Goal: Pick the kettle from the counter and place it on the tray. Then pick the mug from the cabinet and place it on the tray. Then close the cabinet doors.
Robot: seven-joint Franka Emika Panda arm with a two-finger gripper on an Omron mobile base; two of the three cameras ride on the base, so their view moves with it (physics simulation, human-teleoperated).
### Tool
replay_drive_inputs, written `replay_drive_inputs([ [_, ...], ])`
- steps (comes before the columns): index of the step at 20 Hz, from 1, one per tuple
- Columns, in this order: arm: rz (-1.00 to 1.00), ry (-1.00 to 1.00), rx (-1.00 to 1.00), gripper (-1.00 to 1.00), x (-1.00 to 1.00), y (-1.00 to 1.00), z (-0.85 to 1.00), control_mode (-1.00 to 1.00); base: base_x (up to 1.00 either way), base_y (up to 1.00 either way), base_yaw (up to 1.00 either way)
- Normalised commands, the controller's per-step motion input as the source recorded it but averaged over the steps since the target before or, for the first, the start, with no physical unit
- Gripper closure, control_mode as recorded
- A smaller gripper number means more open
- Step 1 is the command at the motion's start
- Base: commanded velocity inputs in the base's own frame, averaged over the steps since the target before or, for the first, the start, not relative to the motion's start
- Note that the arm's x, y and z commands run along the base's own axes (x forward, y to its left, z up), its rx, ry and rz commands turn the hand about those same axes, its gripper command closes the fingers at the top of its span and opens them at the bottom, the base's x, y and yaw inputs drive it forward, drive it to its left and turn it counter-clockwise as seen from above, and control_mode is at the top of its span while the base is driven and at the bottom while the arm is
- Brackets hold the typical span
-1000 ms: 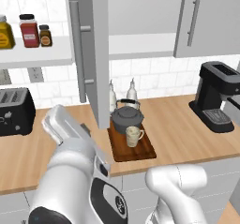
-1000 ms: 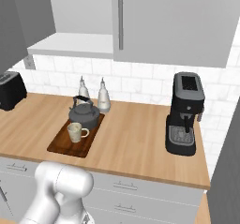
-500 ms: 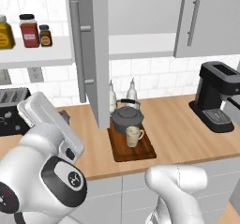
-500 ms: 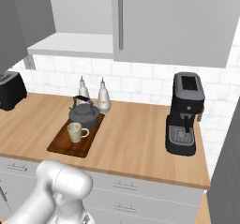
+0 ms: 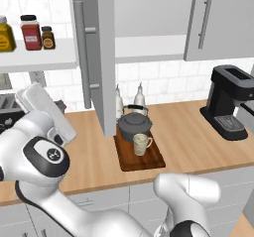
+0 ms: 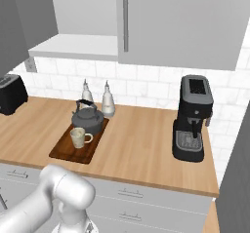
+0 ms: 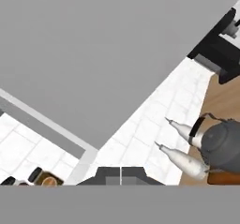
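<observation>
We hold the white arm (image 5: 47, 147) folded up and to the left; our tool's (image 7: 121, 175) two dark tips sit pressed together, empty.

My pictures are bright all over, with soft, even light. I cannot tell where the light comes from. I see no glare and no shiny spots. The counter (image 6: 141, 139) looks warm and clear, and its wood grain shows. The kettle (image 6: 88, 122) and the mug (image 6: 78, 137) drop only faint, soft shadows on the tray (image 6: 63, 151). The coffee machine (image 6: 193, 120) has no clear shadow patch under it. The underside of the cabinet (image 5: 149, 47) is a bit dimmer. Edges look a little blocky and soft, most of all in my hand view, where the white bottles (image 7: 185, 160) at 4 o'clock look fuzzy. Lines stay straight out to the corners.
</observation>
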Motion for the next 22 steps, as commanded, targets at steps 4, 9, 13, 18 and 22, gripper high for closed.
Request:
replay_drive_inputs([
  [4,-0.08,-0.14,0.00,1.00,0.12,0.07,0.01,-1.00,0.00,0.00,0.00],
  [9,-0.10,-0.07,0.00,1.00,0.02,-0.04,0.02,-1.00,0.00,0.00,0.00],
  [13,-0.13,0.00,0.00,1.00,0.19,-0.44,0.01,-1.00,0.00,0.00,0.00],
  [18,-0.08,-0.06,0.00,1.00,-0.01,-0.94,0.18,-1.00,0.00,0.00,0.00],
  [22,-0.05,-0.07,0.00,1.00,0.00,-1.00,0.28,-1.00,0.00,0.00,0.00],
])
